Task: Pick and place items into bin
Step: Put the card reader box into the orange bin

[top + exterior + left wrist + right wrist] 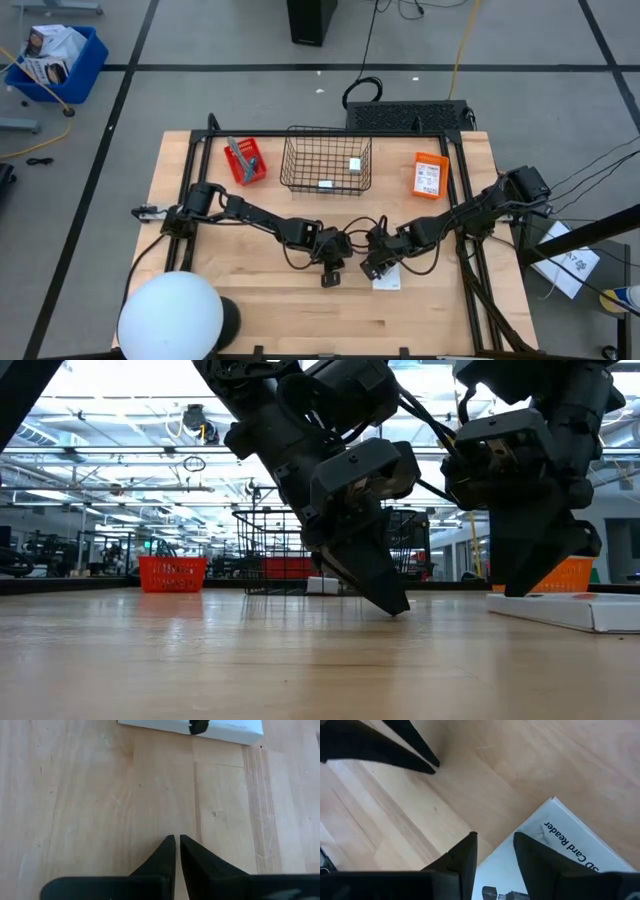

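A flat white packet (389, 280) printed "SD Card Reader" (570, 855) lies on the wooden table near its middle; it also shows in the low view (585, 610). My right gripper (495, 847) stands open over the packet's corner, one finger above the packet and one above bare wood beside its edge. My left gripper (177, 842) is shut just left of it, pointing down at bare wood, the packet (200, 727) ahead of it. The black wire bin (325, 160) at the far middle holds two small white items (354, 163). My right gripper comes from above, slanting down, its fingers (535, 860) astride the packet's edge near one corner (520, 840). I cannot tell whether they touch the packet, which lies flat on the table.
A small red basket (245, 160) with a grey tool stands left of the wire bin. An orange packet (430, 175) lies right of it. A white dome lamp (170, 318) covers the near left corner. Cables loop between the two grippers.
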Available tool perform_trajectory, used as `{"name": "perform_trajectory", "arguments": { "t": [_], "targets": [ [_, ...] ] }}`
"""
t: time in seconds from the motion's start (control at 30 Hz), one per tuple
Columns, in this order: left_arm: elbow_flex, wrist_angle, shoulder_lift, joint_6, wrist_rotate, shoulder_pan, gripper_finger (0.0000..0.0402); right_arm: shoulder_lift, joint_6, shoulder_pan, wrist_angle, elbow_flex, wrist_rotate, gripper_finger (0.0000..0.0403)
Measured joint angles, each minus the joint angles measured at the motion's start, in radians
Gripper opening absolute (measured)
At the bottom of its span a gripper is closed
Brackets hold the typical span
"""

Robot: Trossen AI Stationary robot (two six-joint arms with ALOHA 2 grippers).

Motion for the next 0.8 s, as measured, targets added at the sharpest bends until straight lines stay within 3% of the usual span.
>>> {"name": "perform_trajectory", "arguments": {
  "t": [0.13,0.33,0.57,0.8],
  "targets": [
    [0.000,0.001,0.000,0.001,0.000,0.000,0.0031,0.000,-0.027,0.002,-0.009,0.000,-0.061,0.0126],
    [0.000,0.022,0.000,0.019,0.000,-0.002,0.0031,-0.024,-0.260,-0.011,0.004,0.000,-0.132,0.0125],
    [0.000,0.030,-0.001,0.018,-0.001,-0.002,0.0031,-0.146,-0.310,-0.014,-0.051,-0.006,-0.114,0.0125],
    [0.000,0.030,-0.001,0.022,-0.001,-0.001,0.0031,-0.324,-0.262,0.066,-0.158,-0.004,-0.121,0.0123]
  ]
}}
